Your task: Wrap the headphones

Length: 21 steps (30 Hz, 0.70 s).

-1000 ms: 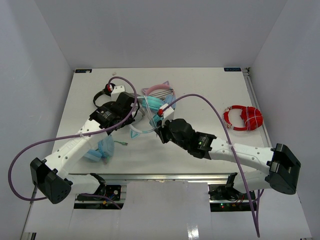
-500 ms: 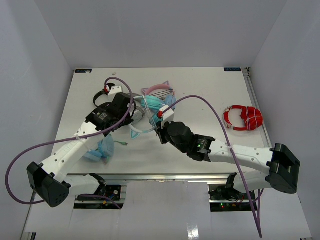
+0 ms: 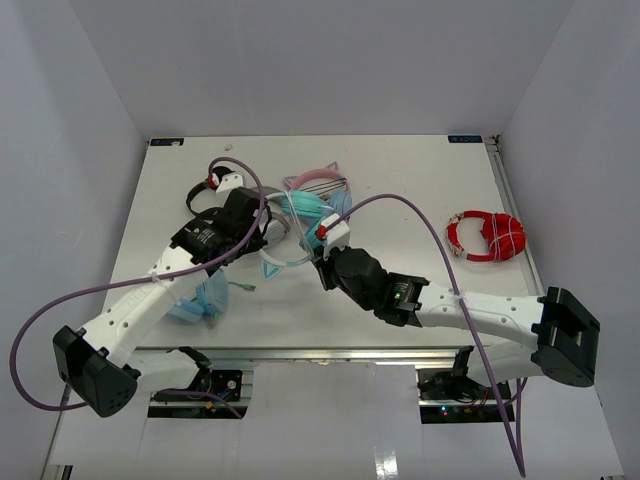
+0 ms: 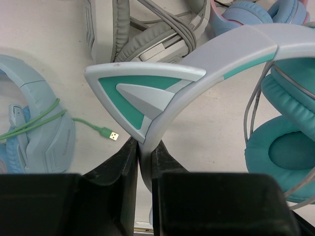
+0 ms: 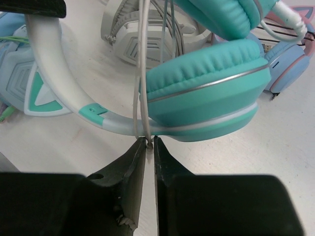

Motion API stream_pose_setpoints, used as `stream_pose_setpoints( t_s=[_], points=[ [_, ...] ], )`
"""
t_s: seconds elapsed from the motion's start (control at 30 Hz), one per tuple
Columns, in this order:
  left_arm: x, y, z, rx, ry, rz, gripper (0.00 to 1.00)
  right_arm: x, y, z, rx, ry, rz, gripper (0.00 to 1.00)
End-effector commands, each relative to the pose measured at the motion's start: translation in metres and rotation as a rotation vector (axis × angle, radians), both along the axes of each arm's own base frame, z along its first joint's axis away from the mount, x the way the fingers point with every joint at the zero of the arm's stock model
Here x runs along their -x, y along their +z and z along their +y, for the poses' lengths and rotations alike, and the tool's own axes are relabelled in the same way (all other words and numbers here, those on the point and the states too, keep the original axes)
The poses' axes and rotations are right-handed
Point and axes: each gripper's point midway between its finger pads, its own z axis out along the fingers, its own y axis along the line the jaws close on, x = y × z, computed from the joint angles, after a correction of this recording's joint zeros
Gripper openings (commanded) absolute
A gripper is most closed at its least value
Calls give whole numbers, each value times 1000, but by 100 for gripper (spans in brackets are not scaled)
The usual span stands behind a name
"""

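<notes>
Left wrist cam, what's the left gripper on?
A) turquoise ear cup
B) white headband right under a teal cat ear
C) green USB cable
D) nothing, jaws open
B: the left gripper is shut on the white headband of the turquoise over-ear headphones, just below the teal cat ear; the green USB cable lies apart on the table.

**Robot lab cell**

We see a test cell: a white table [image 3: 420, 170] boxed in by plain pale walls [image 3: 320, 60], a left arm [image 3: 140, 300] and right arm [image 3: 490, 310] bolted at its near edge, purple cables [image 3: 400, 197] looping, aluminium framing [image 3: 330, 400] below.
</notes>
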Motion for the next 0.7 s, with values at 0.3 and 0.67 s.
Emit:
stream_pose_setpoints(
  t_s=[0.3, 0.67],
  points=[
    [-8, 32, -10, 123, 2, -118, 0, -1, 5, -7, -25, -35, -26, 18],
    [-10, 32, -11, 120, 2, -117, 0, 10, 6, -16, -23, 0, -16, 38]
  ],
)
